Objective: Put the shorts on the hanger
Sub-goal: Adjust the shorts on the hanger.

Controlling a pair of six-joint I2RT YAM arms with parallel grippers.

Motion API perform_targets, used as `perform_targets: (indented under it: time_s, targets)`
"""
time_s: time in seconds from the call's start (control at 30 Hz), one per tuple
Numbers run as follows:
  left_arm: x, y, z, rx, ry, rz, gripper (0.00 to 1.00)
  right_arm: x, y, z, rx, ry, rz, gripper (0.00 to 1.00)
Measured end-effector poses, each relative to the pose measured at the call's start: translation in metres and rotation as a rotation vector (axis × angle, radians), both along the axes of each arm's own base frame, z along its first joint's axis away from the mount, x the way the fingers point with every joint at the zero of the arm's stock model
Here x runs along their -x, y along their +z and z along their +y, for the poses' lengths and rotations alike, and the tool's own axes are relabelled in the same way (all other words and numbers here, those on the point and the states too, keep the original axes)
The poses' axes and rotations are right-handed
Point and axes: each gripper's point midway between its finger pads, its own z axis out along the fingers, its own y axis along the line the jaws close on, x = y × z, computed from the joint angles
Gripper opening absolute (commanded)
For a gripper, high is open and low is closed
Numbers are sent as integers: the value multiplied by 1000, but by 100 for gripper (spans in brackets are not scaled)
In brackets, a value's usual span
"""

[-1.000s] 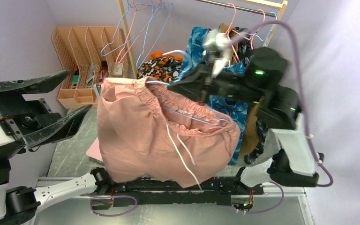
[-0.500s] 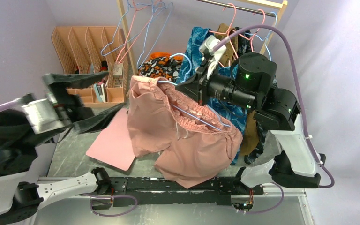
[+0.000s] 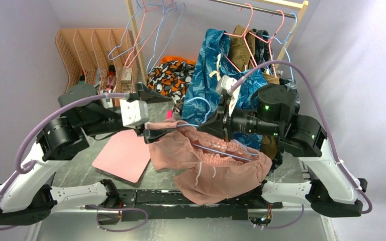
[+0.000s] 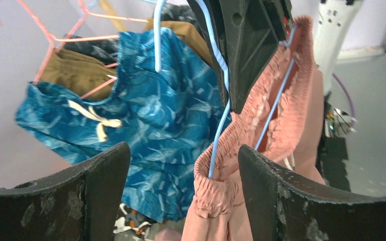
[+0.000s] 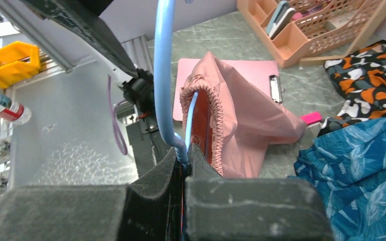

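The dusty-pink shorts (image 3: 216, 168) hang by their gathered waistband on the light-blue hanger (image 3: 220, 150), their legs sagging toward the table top. My right gripper (image 3: 212, 122) is shut on the hanger's twisted neck (image 5: 182, 150), below the hook (image 5: 163, 75), with the shorts (image 5: 236, 115) just beyond it. My left gripper (image 3: 173, 114) stands open at the left end of the waistband. In the left wrist view that waistband corner (image 4: 216, 186) and the hanger wire (image 4: 220, 125) lie between the spread fingers (image 4: 291, 201), apart from both pads.
A flat pink clipboard (image 3: 123, 155) lies on the table under the left arm. Behind are a peach file organizer (image 3: 88, 55), a rack of pink and blue wire hangers (image 3: 146, 25), a blue patterned garment (image 3: 213, 65) and an orange-black cloth (image 3: 168, 73).
The left arm swung in from the far left to the waistband's left end. The right arm lowered the hanger and shorts, which now sag lower and bunched.
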Motion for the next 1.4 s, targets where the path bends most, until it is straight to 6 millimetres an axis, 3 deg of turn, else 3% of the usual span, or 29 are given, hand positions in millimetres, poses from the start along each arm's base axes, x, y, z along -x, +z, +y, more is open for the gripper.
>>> perform_targets:
  time_s: [0.1,0.4,0.93,1.2,1.4]
  targets:
    - [6,-14,-8,-45,-54,32,82,10,-7,-4,-3,35,9,0]
    - [20,-33,-19,-105,-159,91,80,21,4,2,-58,111,-8,0]
    - [24,-62,-43,-193,-268,183,51,22,0,10,-63,146,-5,0]
    - [25,-59,-42,-190,-270,181,32,21,-3,12,-55,146,-3,0]
    - [25,-59,-42,-190,-269,181,25,21,-3,12,-55,147,-3,0]
